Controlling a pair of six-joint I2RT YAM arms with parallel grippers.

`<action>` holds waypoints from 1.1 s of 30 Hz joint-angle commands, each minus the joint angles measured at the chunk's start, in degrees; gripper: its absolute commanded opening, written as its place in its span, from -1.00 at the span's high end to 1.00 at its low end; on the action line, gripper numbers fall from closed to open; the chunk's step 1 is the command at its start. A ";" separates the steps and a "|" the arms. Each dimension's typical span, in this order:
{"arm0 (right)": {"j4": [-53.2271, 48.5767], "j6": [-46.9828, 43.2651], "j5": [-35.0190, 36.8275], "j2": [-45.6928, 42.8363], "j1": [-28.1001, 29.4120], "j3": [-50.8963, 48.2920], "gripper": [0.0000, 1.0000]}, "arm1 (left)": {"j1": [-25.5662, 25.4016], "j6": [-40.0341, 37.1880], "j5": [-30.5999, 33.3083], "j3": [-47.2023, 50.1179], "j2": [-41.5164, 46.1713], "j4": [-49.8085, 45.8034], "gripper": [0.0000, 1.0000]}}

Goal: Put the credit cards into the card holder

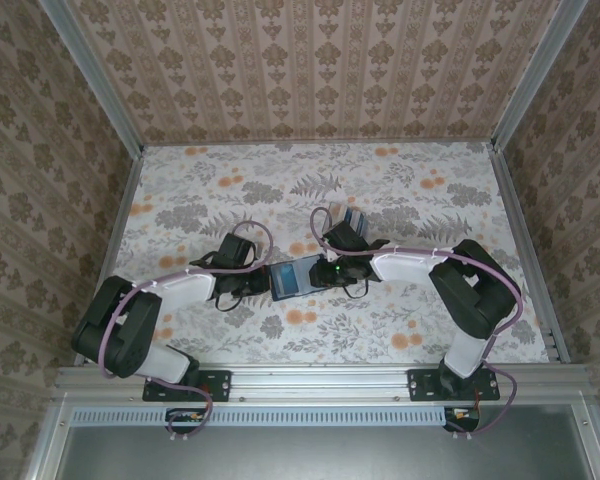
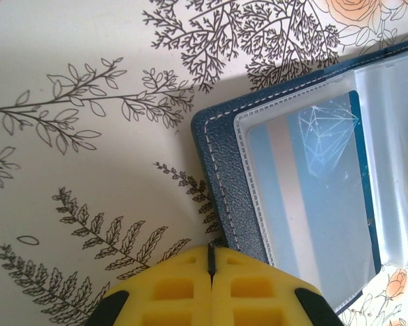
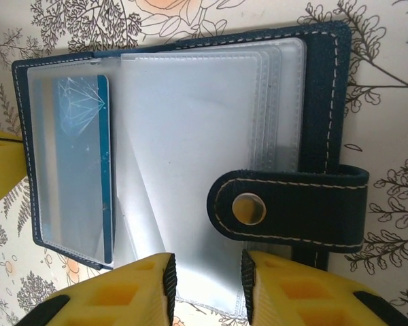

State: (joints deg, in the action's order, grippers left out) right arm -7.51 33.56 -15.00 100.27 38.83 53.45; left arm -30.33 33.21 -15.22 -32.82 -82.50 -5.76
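The card holder [image 1: 293, 277] lies open and flat on the flowered table [image 1: 400, 190], just ahead of the two arms and between their grippers. Its dark blue stitched cover faces down and its clear plastic sleeves [image 3: 190, 136] fan upward. One blue credit card [image 3: 81, 170], printed with a fine white line pattern, sits inside the outermost sleeve on the left half of the holder. The closing strap [image 3: 306, 207] with its metal snap [image 3: 248, 209] lies folded across the right half. The left gripper [image 2: 211, 261] has its yellow fingers pressed together with nothing between them, and their tips rest at the holder's left edge, against the stitched border. The right gripper [image 3: 205, 282] stands at the holder's near edge with its jaws partly apart. The loose edge of a clear sleeve reaches into the gap between them, though it is hard to say whether either finger touches it.
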 commanded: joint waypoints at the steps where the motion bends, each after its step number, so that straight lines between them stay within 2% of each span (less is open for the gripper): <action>1: 0.65 0.61 -1.12 1.07 -0.05 -0.64 0.33 | -0.35 -1.02 -0.43 -1.32 -1.28 -0.47 1.00; 6: 4.98 2.31 -4.67 0.93 -0.12 -1.86 0.33 | -0.61 -0.87 -0.53 -1.17 -1.39 0.05 1.00; 10: 9.20 5.79 -8.16 1.54 -0.68 -3.13 0.14 | -0.70 -0.70 -0.55 -1.31 -1.33 -0.18 1.00; 13: 13.76 8.26 -10.91 2.16 -1.02 -4.29 0.13 | -0.79 -0.94 -0.51 -1.49 -1.51 -0.20 1.00; 17: 18.82 11.22 -13.85 2.38 -1.41 -5.70 0.23 | -0.79 -0.88 -0.54 -1.63 -1.35 -0.32 1.00; 22: 20.41 12.01 -14.81 1.59 -1.82 -6.05 0.35 | -0.81 -1.31 -0.77 -1.81 -1.58 -0.74 1.00; 27: 21.85 12.03 -15.25 0.22 -2.31 -6.85 0.38 | -0.93 -1.47 -0.77 -1.28 -1.38 -0.30 1.00; 30: 22.27 12.35 -15.51 0.02 -2.40 -6.99 0.17 | -0.96 -1.14 -1.01 -0.89 -1.24 0.07 1.00; 33: 21.61 12.04 -14.97 0.36 -2.57 -6.89 0.08 | -0.96 -1.39 -1.04 -0.76 -1.35 0.15 1.00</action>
State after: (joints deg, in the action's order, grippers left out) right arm 13.34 45.43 -29.17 101.86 36.60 47.07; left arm -30.76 33.19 -15.22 -33.41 -83.11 -5.56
